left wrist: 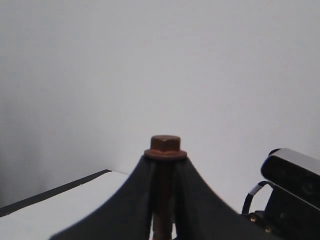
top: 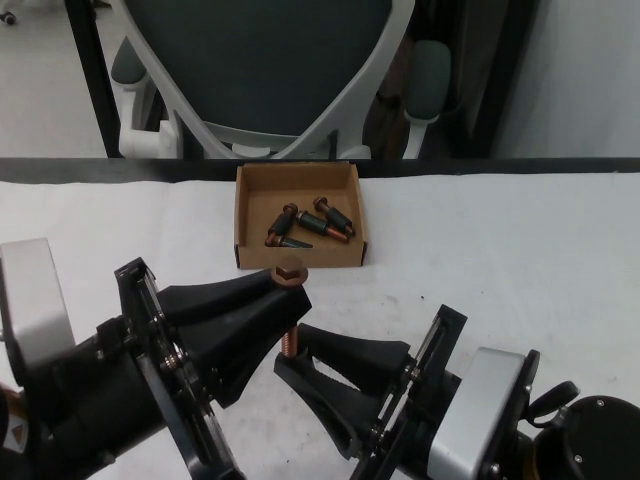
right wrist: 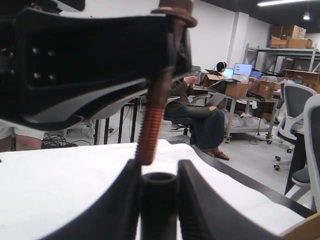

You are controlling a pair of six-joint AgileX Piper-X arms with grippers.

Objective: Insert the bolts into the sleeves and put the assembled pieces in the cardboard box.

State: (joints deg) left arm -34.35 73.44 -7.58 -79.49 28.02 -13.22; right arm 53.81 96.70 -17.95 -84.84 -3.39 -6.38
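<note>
A white counter [top: 520, 260] runs to a dark far edge, where the cardboard box [top: 243, 215] sits holding assembled pieces [top: 325, 225], with white surface on both sides. Nearer, the left end effector [top: 285, 300] clenches a bolt [top: 290, 272] upright, head up, over the right end effector [top: 295, 362].

From the left wrist, the fingers pinch the shank just under the head.

From the right wrist, the right end effector grasps a sleeve [right wrist: 160, 182] upright, mouth up, with the bolt's threaded tip just above it.

A grey office chair [top: 260, 60] stands behind the white-covered bench [top: 520, 250]. Beyond it, desks [right wrist: 265, 96], metal shelving [right wrist: 280, 50] and a ceiling light strip [right wrist: 279, 3] line white walls [right wrist: 215, 30].
</note>
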